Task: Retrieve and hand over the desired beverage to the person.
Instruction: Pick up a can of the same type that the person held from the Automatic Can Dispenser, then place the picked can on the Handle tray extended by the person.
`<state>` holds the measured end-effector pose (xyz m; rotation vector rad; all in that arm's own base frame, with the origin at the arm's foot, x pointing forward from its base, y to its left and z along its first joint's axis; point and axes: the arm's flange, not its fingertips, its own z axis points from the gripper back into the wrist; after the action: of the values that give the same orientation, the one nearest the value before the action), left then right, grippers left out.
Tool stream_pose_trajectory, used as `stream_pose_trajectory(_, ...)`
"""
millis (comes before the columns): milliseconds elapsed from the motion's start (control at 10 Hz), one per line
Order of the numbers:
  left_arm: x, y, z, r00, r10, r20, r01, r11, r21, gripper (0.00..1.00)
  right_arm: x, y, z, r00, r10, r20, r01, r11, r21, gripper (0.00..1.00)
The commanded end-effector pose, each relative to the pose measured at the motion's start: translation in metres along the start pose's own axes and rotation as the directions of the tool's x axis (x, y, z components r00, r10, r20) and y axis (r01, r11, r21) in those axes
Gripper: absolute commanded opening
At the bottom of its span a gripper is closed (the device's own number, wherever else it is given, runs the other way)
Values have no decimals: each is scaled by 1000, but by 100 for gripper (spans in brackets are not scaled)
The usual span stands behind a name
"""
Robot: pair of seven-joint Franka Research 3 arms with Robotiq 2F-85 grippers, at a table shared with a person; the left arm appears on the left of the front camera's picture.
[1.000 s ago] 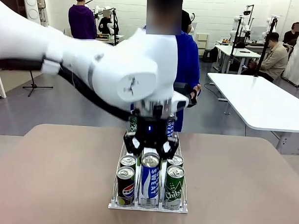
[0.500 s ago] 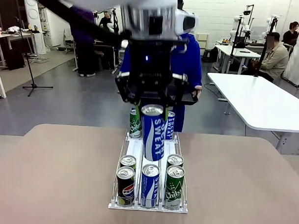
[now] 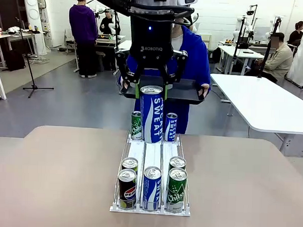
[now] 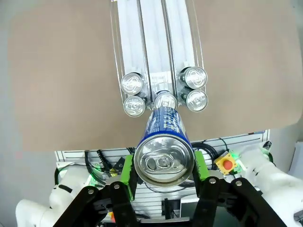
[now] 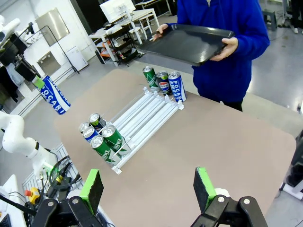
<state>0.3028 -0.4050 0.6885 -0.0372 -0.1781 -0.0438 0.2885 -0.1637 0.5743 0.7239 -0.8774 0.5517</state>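
High above the worktop (image 3: 55, 175), the left claw (image 3: 152, 91) pinches a tall blue can (image 3: 152, 116) near its top, a green pad on either side. The can hangs upright, clear of the rack (image 3: 125, 157) and well short of the black tray (image 3: 184, 92) that the person (image 3: 193, 50) in blue holds out at the far side. The right claw (image 5: 149, 189) is spread wide and empty.

I judge the retrieval done and the handover in hand. The next move calls for carrying the can forward over the tray, setting it down upright, then letting go.

The held can reads "SWEAT", with "POCARI" legible in the right wrist view, and the claw body says "ROBOTIQ". In the rack, the green cans (image 3: 176, 189) show "Chils", a dark can (image 3: 127, 188) bears the Pepsi roundel, and a second blue can (image 3: 152, 188) repeats "SWEAT".
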Motion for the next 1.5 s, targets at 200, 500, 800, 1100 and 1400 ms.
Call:
stream_pose_trajectory(200, 9, -1, 1, 1000, 16, -8, -16, 1000, -3, 55, 3, -3, -1, 999, 18, 29, -18, 1000, 20, 100)
stream_pose_trajectory(500, 9, -1, 1, 1000, 16, -8, -16, 1000, -3, 55, 3, -3, -1, 999, 18, 29, -18, 1000, 20, 100)
stream_pose_trajectory(800, 9, -1, 1, 1000, 16, -8, -16, 1000, -3, 55, 3, -3, -1, 999, 18, 29, -18, 1000, 20, 100)
stream_pose_trajectory(1100, 9, -1, 1, 1000, 16, -8, -16, 1000, -3, 55, 3, -3, -1, 999, 18, 29, -18, 1000, 20, 100)
stream_pose_trajectory(1400, 9, -1, 1, 1000, 16, -8, -16, 1000, -3, 55, 3, -3, -1, 999, 18, 29, -18, 1000, 20, 100)
